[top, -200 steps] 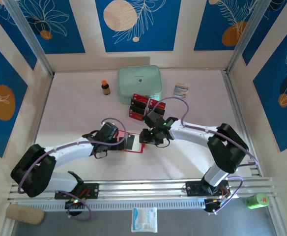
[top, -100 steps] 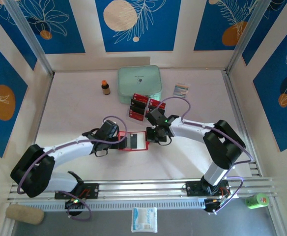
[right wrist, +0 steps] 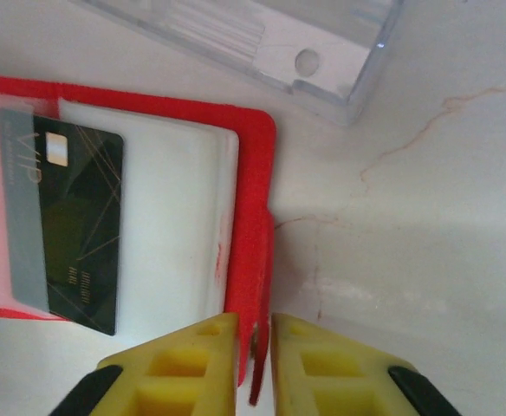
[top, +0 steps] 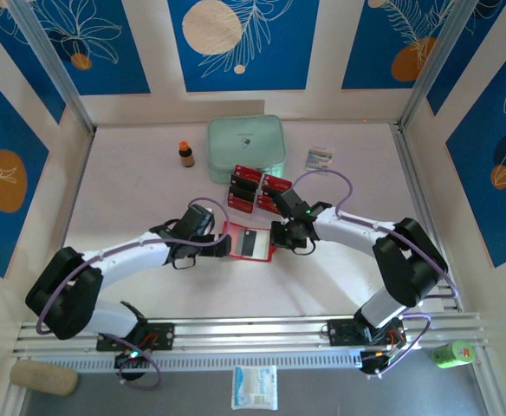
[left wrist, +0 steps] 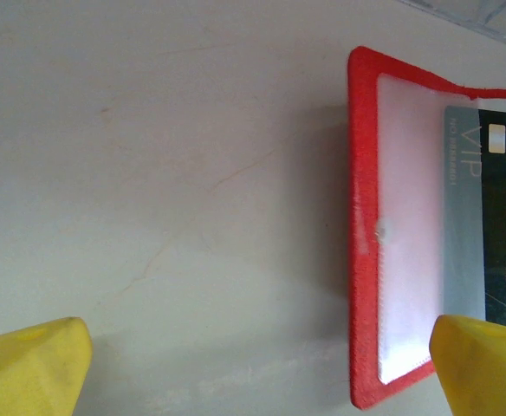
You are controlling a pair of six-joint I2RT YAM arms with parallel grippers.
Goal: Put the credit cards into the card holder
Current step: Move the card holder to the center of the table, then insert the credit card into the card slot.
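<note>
The card holder (top: 232,235) lies open on the table, red-edged with pale clear pockets (right wrist: 175,217). One dark credit card (top: 250,243) sits in a pocket (right wrist: 80,230), and its left part shows in the left wrist view (left wrist: 500,217). My right gripper (right wrist: 255,347) is shut on the holder's red right edge (right wrist: 253,225). My left gripper (left wrist: 257,373) is open at the holder's left edge (left wrist: 363,225), its right finger (left wrist: 483,368) over the near corner. More credit cards (top: 255,189) sit in two rows behind the holder.
A clear plastic tray (right wrist: 262,35) lies just beyond the holder. A mint-green case (top: 246,147) stands at the back, a small brown bottle (top: 185,154) to its left and a striped packet (top: 320,157) to its right.
The card holder has slid to the right and slightly back. The right gripper closed on its right edge and moved right with it. The left arm followed to the right, still open.
</note>
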